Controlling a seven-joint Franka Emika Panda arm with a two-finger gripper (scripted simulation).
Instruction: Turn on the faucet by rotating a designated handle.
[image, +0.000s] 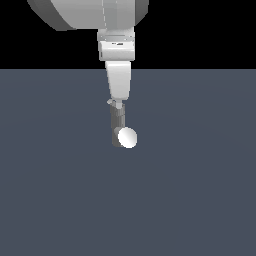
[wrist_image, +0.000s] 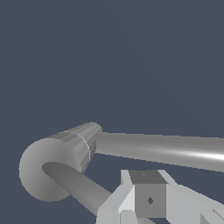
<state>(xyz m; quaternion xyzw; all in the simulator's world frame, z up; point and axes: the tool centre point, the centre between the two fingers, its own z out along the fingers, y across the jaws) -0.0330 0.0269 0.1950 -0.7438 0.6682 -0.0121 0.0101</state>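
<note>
In the exterior view the left part of the dark grey tabletop (image: 50, 190) is bare, flat surface running out to the frame edge. Near the middle stands the faucet (image: 118, 125), a short grey upright cylinder whose stubby spout ends in a bright white round face low on the faucet's right side. The white robot arm (image: 119, 75) comes straight down onto the faucet's top, and the end effector (image: 116, 104) sits right at that top edge, hiding the contact. Further right the tabletop is again open surface. In the wrist view the faucet's round body (wrist_image: 52, 168) lies at one side, a long grey bar reaches away from it, and an end effector finger (wrist_image: 146, 199) sits beside a second, thinner bar, the handle. Whether the fingers are apart or together cannot be told.
</note>
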